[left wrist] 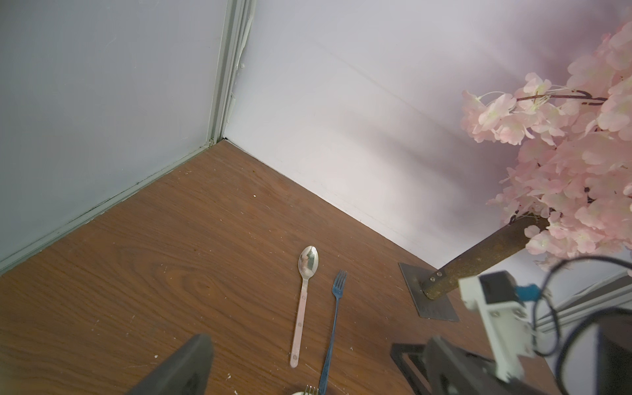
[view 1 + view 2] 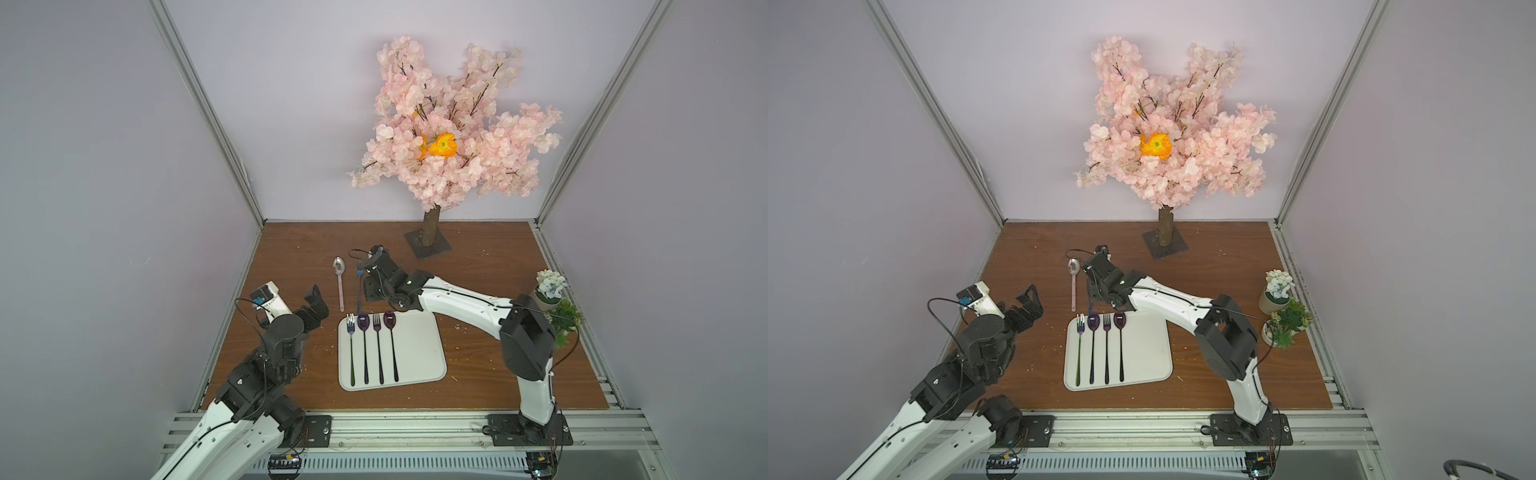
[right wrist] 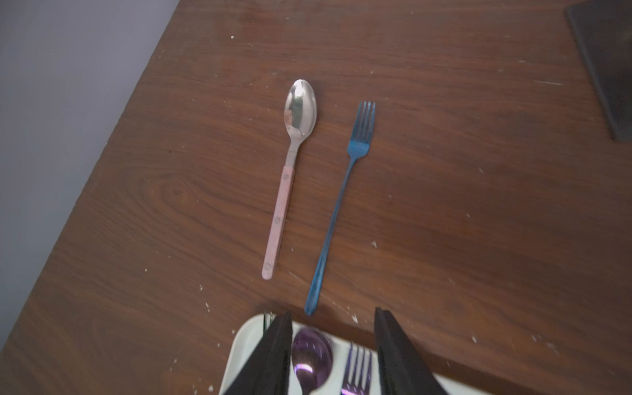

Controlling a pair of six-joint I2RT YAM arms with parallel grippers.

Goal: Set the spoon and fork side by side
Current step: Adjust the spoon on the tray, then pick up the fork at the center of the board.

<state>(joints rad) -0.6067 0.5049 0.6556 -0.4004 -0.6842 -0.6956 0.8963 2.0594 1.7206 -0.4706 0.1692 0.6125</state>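
Biggest thing in here is the pink blossom tree point(image 2: 453, 120), planted on a dark square plate at the back of the brown wood-grain table point(image 2: 478, 365). Nearer the front sits a pale tray point(image 2: 415, 349) with a row of dark-handled cutlery point(image 2: 379, 353) on it: fork, purple spoon, fork, purple spoon, all neatly parallel. Now the arms. The left gripper point(image 2: 318, 305) hangs off to the left side of the table, its jaws spread wide with nothing between them, well apart from any cutlery. The right gripper point(image 3: 333, 313) is reaching in over the far edge of the tray. Its two black fingers point(image 3: 273, 355) are parted with a clear gap and grip nothing, and the right wrist view shows a purple spoon bowl and fork tines on the tray through that gap. And there's the pair on the bare wood just beyond the tray: the spoon point(image 3: 294, 171), silver bowl and pink handle, with the blue fork point(image 3: 342, 205) on its right, the two lying roughly parallel, close but not touching, heads toward the back wall. The fork's handle end lies just off the right gripper's fingertips, close to the tray's edge, and the spoon lies a little further to the left.
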